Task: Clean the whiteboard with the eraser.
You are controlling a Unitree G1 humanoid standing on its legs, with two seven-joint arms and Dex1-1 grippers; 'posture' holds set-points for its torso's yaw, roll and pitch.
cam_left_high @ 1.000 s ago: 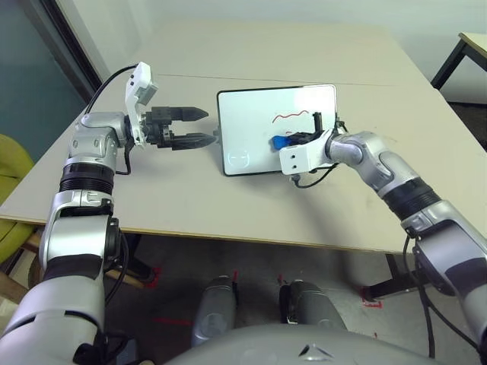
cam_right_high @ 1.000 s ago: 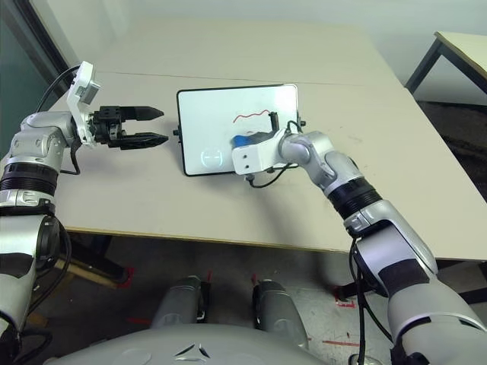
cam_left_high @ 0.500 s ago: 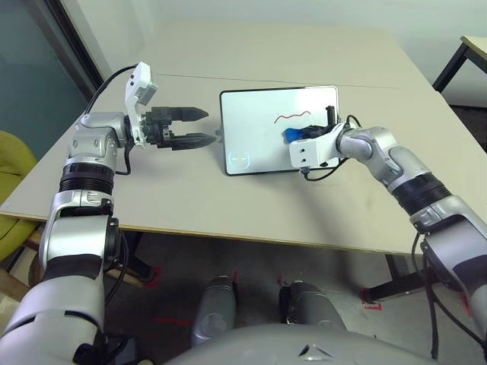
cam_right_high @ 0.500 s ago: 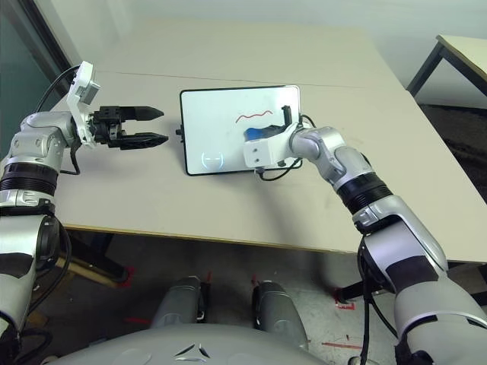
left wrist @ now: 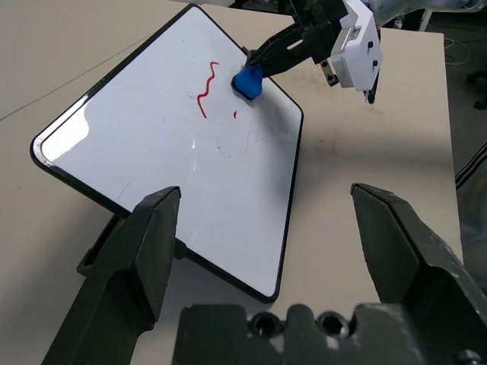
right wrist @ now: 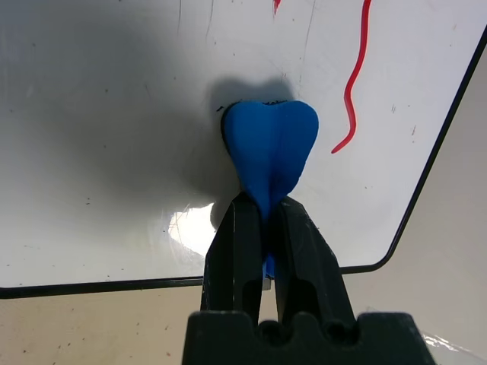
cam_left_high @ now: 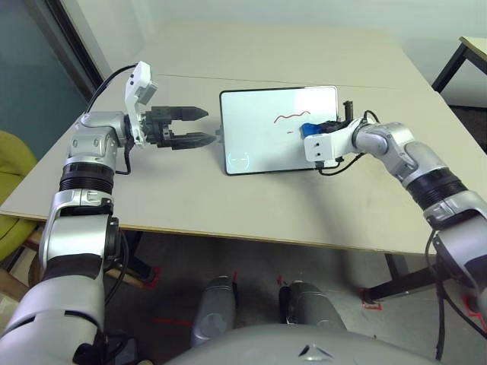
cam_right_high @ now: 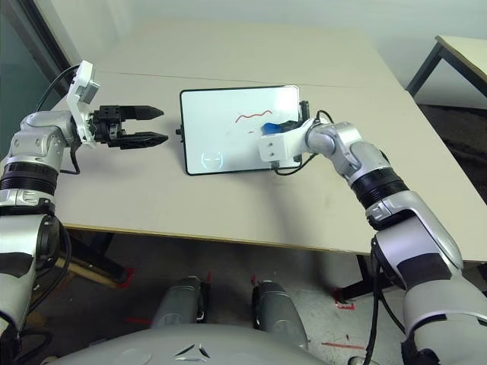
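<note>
The whiteboard point(cam_left_high: 255, 125) stands propped at a tilt on the table ahead of me, with a red squiggle point(cam_left_high: 291, 116) in its upper right part and a faint circle mark point(cam_left_high: 239, 160) in its near left corner. My right gripper point(right wrist: 262, 213) is shut on the blue eraser point(right wrist: 270, 144), which presses on the board near its right edge, just below the squiggle. The eraser point(cam_left_high: 310, 128) also shows ahead of the white wrist housing. My left gripper point(cam_left_high: 206, 126) hovers open just left of the board, with nothing between its fingers.
The beige table point(cam_left_high: 198, 190) has its front edge close to me and a seam running behind the board. A yellow chair point(cam_left_high: 14, 190) stands off the left side. Another table's corner point(cam_left_high: 473, 42) shows at the far right.
My right gripper has slid the eraser to the right across the board, from its lower middle to near the right edge. The left arm has not moved.
</note>
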